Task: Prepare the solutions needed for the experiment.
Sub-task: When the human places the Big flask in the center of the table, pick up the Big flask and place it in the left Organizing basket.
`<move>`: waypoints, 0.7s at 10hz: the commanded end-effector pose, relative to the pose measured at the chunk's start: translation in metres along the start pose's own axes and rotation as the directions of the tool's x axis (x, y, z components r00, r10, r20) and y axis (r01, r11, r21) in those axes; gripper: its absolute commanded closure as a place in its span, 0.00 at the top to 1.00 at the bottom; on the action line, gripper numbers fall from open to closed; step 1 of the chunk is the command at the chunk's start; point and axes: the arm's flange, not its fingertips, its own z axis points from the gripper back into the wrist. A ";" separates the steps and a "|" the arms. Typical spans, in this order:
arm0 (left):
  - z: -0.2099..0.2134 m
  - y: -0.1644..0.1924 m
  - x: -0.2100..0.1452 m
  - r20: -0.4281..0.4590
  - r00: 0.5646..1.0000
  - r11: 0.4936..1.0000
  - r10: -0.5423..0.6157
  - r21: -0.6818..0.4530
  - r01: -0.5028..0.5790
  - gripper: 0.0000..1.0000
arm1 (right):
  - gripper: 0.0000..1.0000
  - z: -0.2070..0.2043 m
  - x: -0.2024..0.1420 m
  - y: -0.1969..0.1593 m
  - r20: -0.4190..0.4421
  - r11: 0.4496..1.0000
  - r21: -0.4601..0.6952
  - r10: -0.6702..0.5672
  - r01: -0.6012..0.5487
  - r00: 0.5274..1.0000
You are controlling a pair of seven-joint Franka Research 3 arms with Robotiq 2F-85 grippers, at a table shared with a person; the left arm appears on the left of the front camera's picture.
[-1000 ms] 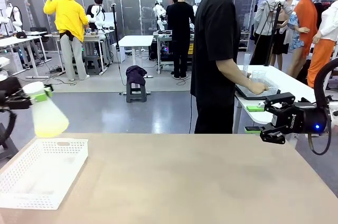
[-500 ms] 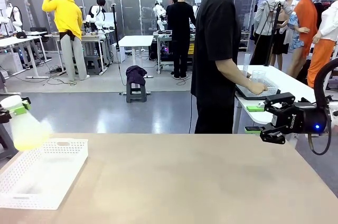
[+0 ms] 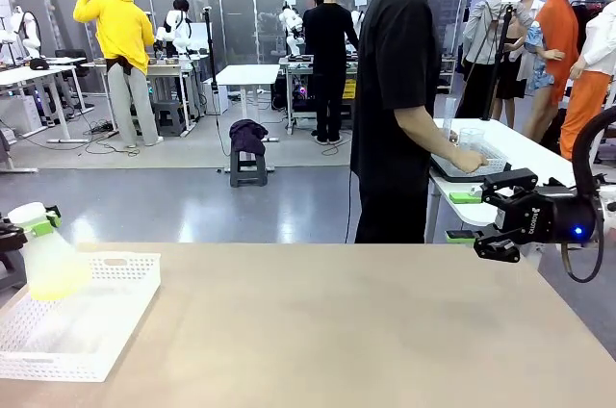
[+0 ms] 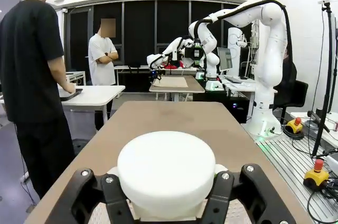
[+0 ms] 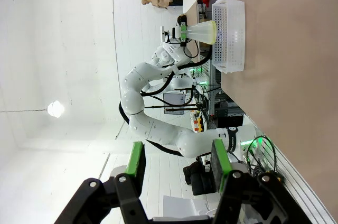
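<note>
The solutions (image 3: 56, 278), a pale yellow-green liquid, sit in the bottom of a translucent white conical flask (image 3: 46, 256) at the left edge of the table (image 3: 366, 331), over the left part of a white perforated basket (image 3: 115, 307). I cannot tell whether the flask's base touches the basket floor. My left gripper (image 3: 27, 222) is clenched on the flask's neck just under its white top, green pads against it. In my left wrist view the flask's round white top (image 4: 166, 174) sits between my two black fingers (image 4: 92, 195), with the tabletop stretching away beyond it.

My right gripper (image 3: 465, 216) hangs beyond the table's far right corner, well apart from the flask, its green-padded fingers parted with nothing between them. In my right wrist view the two green pads (image 5: 136, 161) stand apart, and the flask and basket show far off at the table's edge.

A person in a black shirt (image 3: 395, 90) stands at the far side, turned toward a side table (image 3: 520, 153), one hand (image 3: 469, 160) on a tray there.
</note>
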 end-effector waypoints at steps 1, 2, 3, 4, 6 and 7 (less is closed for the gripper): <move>-0.008 0.001 -0.008 -0.041 0.999 1.000 -0.009 -0.012 0.009 0.00 | 0.64 0.000 0.000 0.002 0.000 1.000 0.006 0.004 -0.004 1.000; -0.012 0.002 -0.014 -0.052 0.999 1.000 -0.013 -0.008 0.012 0.00 | 0.64 0.000 0.000 0.002 0.000 1.000 0.006 0.004 -0.004 1.000; -0.017 0.001 -0.022 -0.077 0.997 1.000 -0.009 -0.008 0.008 0.00 | 0.64 0.000 0.000 0.002 0.000 1.000 0.006 0.004 -0.004 1.000; -0.021 0.002 -0.030 -0.079 0.997 1.000 -0.017 -0.012 0.016 0.00 | 0.64 0.000 0.000 0.002 0.000 1.000 0.006 0.004 -0.004 1.000; -0.032 0.000 -0.043 -0.109 0.992 0.998 -0.055 -0.017 0.053 0.00 | 0.64 0.000 0.000 0.002 0.000 1.000 0.006 0.004 -0.004 1.000; -0.036 0.000 -0.047 -0.128 0.990 0.999 -0.054 -0.016 0.052 0.00 | 0.64 0.000 0.000 0.002 0.000 1.000 0.006 0.004 -0.004 1.000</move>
